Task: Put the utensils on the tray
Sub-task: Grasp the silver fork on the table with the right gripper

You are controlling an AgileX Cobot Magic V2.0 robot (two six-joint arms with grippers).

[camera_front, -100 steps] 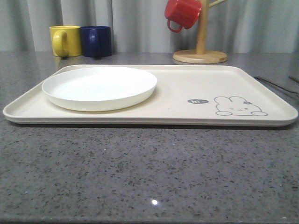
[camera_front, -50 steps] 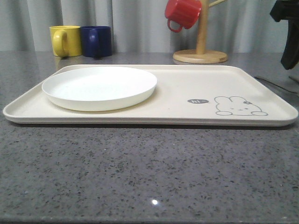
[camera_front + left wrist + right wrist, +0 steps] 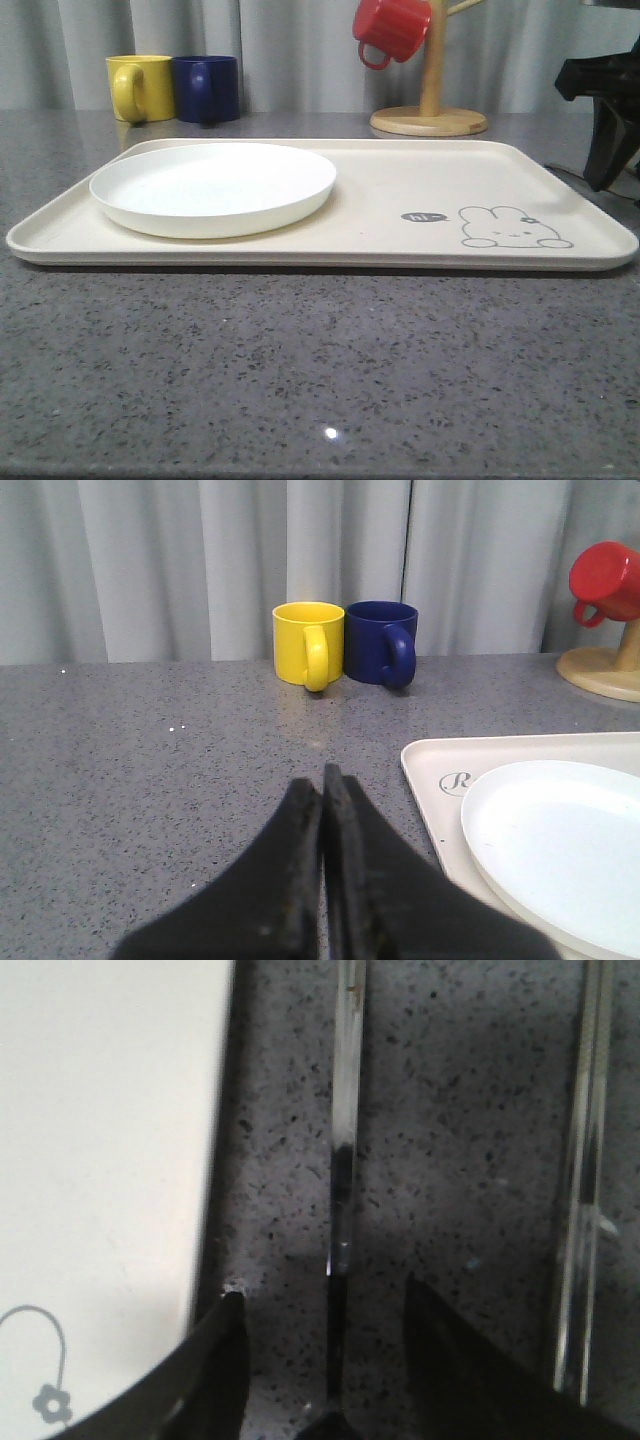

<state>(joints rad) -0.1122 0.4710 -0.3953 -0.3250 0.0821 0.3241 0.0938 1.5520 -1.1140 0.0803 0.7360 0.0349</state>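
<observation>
Right gripper [image 3: 325, 1350] part open, low over the tabletop [image 3: 450, 1160] just off the tray's right edge. Its two dark fingers [image 3: 215, 1380] straddle a slim silver utensil handle [image 3: 345, 1140] lying flat on the speckled grey stone; no contact visible between fingers and metal. Which utensil this handle belongs to cannot be told. Second pair of thin bright strips, likely the chopsticks [image 3: 580, 1210], lies parallel and further from the tray, also flat on the stone. Tray [image 3: 100, 1160] rim runs alongside the nearer handle, close but apart; small grey flower print shows near one finger.

Front view: right arm's dark housing [image 3: 605, 110] sits at the frame's right border, above the tabletop [image 3: 320, 370] beyond the tray [image 3: 400, 190] corner. A thin dark line on the stone there is the utensils [image 3: 590, 182], outside the tray.

Left gripper [image 3: 322, 880] pressed together, fingers meeting along a narrow seam, holding nothing, hovering over bare stone beside the tray's left end.

Tray cream, rectangular, rabbit drawing [image 3: 513, 228] with speech bubble at its near right. White plate [image 3: 213, 187] rests on the tray's left half. No cutlery on the tray surface.

Behind the tray: yellow mug [image 3: 138, 88] and navy mug [image 3: 206, 88] touching side by side; wooden mug stand [image 3: 429, 118] with red mug [image 3: 390, 28] hung on a peg. Grey curtain [image 3: 300, 50] as backdrop.
</observation>
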